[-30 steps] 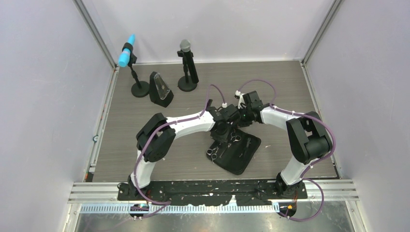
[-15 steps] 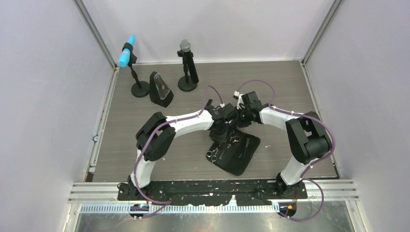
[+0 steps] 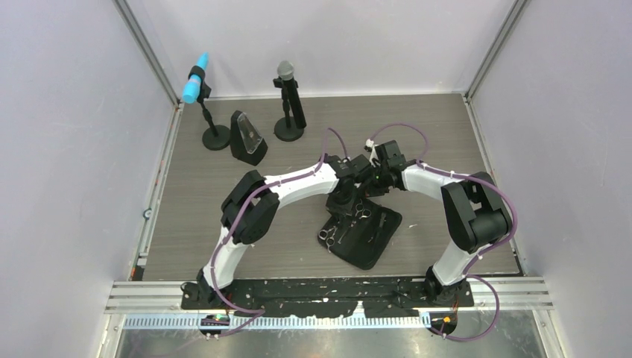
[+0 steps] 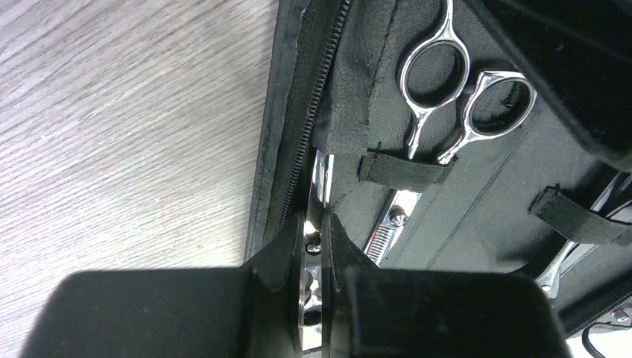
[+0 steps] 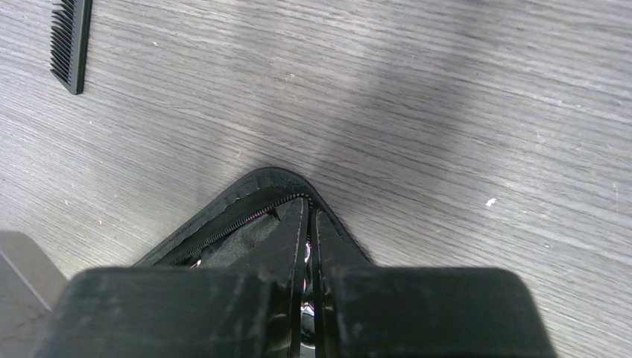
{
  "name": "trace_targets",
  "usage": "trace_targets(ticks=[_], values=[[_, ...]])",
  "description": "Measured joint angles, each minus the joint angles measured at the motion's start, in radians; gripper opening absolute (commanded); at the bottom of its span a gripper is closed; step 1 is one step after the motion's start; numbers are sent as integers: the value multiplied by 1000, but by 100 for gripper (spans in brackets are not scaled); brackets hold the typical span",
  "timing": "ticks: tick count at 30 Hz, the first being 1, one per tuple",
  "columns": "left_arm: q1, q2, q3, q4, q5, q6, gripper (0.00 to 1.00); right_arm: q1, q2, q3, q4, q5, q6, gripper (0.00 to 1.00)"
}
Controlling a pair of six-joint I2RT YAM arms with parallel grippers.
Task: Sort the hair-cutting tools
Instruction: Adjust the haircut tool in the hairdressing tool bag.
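Observation:
A black pouch (image 3: pixel 365 246) lies open mid-table, and two silver scissors (image 3: pixel 363 212) (image 3: pixel 326 237) lie in it. In the left wrist view one pair of scissors (image 4: pixel 447 74) sits under an elastic strap. My left gripper (image 4: pixel 314 224) is shut, tips down at the pouch's zipper edge beside those scissors, with only a thin slit between the fingers. My right gripper (image 5: pixel 309 216) is shut too, its tips at the pouch's rounded far corner (image 5: pixel 272 175). A black comb (image 5: pixel 71 41) lies on the table beyond that corner. I see no hair clips.
Two microphones on round-based stands, one blue (image 3: pixel 197 78) and one grey (image 3: pixel 285 74), stand at the back left with a black wedge-shaped holder (image 3: pixel 248 138) between them. Walls enclose the table on three sides.
The left arm's elbow has swung forward and to the right, and its gripper has stayed over the pouch's far end. The right arm and the pouch have hardly moved.

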Motion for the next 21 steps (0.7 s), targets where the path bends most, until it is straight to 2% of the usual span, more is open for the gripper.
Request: trace_targets(ticks=[11, 16, 20, 21], values=[[1, 23, 47, -41, 0, 5, 2, -2, 0, 0, 1, 5, 33, 5], [2, 11, 13, 15, 2, 11, 14, -3, 0, -1, 7, 18, 30, 5], [6, -47, -104, 138, 1, 11, 26, 8, -7, -3, 14, 20, -10, 6], [6, -71, -142, 174, 0, 11, 28, 14, -13, -3, 19, 19, -22, 11]])
